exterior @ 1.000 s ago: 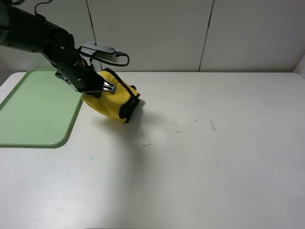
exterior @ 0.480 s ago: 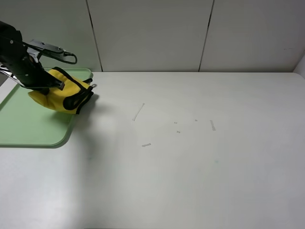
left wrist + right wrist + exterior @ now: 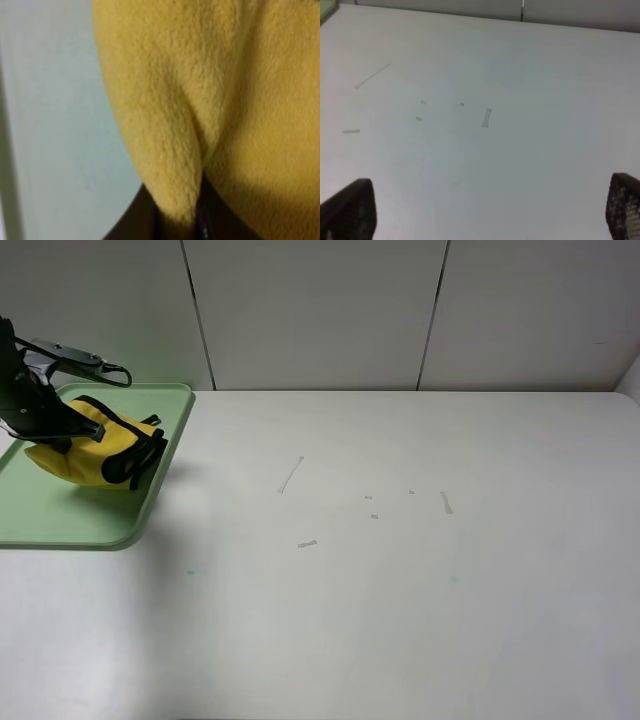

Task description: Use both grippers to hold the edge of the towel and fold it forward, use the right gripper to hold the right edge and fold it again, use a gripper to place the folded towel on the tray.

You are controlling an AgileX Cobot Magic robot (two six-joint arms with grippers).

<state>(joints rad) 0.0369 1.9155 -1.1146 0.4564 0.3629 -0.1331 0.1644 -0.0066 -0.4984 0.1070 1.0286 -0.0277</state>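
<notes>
White tabletop point(image 3: 420, 580) lies mostly bare. Both folds look done: the left gripper point(image 3: 62, 430) clasps the bundled yellow fleece towel with black trim point(image 3: 98, 450) over the pale green plastic tray point(image 3: 60, 525). Only lowering and release seem left. The right gripper point(image 3: 485, 212) stands spread apart, holding nothing.

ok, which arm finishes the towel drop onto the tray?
Left. Its end effector already holds the folded towel over the tray. The right end effector is open over bare table, far away.
</notes>
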